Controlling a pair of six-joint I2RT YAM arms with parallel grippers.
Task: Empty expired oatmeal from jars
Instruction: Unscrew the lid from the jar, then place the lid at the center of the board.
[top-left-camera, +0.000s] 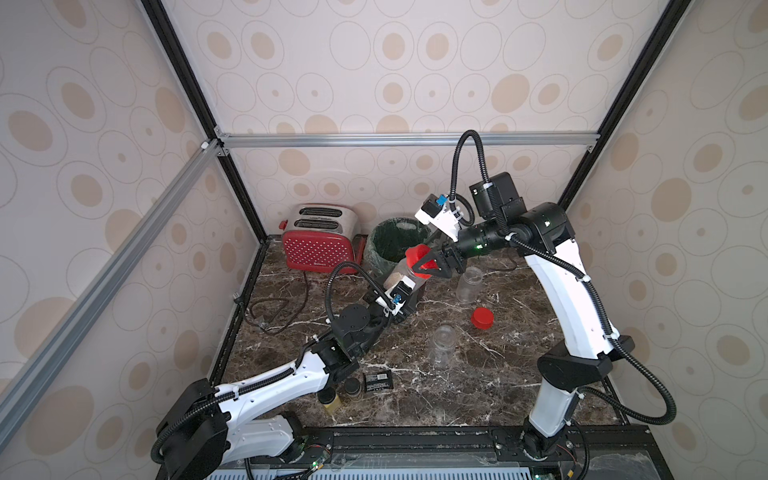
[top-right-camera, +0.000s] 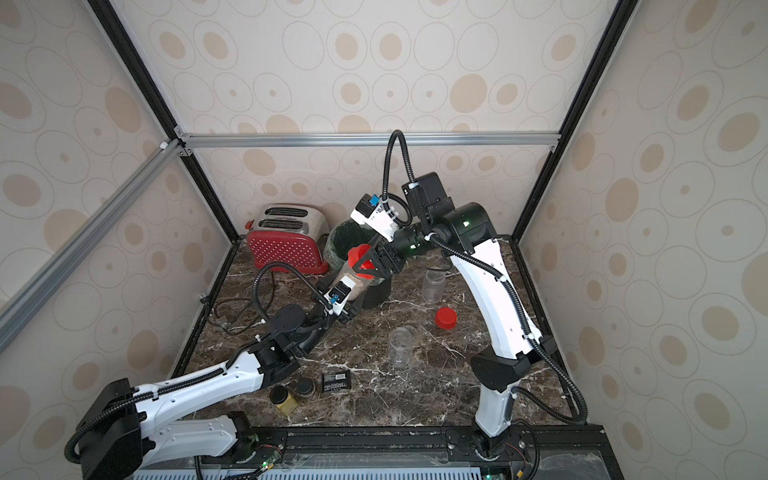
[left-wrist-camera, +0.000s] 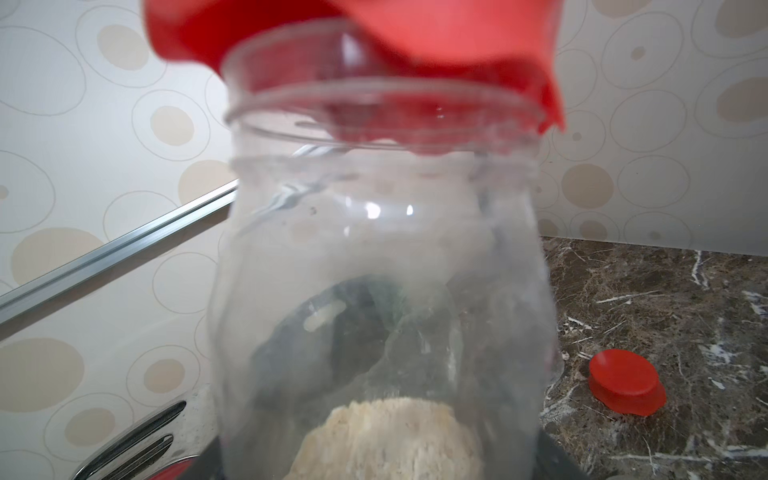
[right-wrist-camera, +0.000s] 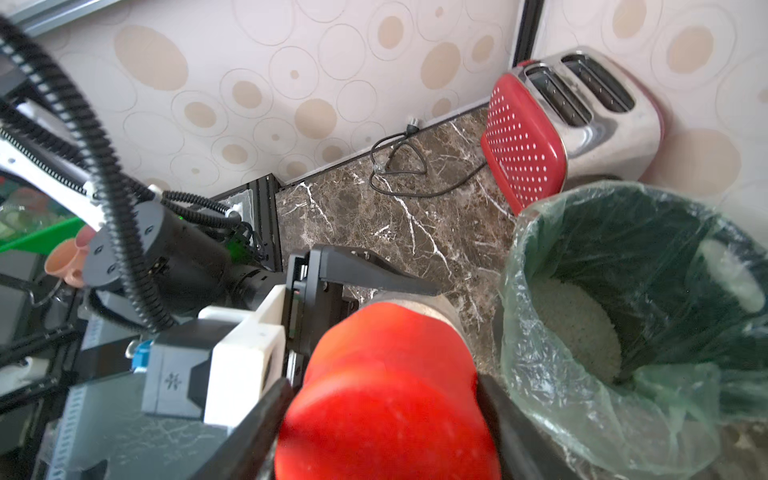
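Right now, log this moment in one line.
left gripper: shut on jar | right gripper: shut on red lid | oatmeal: in jar

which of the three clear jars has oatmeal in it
The tilted jar in the left gripper beside the bin, red lid at its mouth; the other two jars stand empty and lidless.

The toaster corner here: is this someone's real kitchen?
Probably a mock kitchen built as a test booth, not a home: a red toaster and a lined bin stand on a marble-look counter, but the wallpapered panels sit in a bare metal frame.
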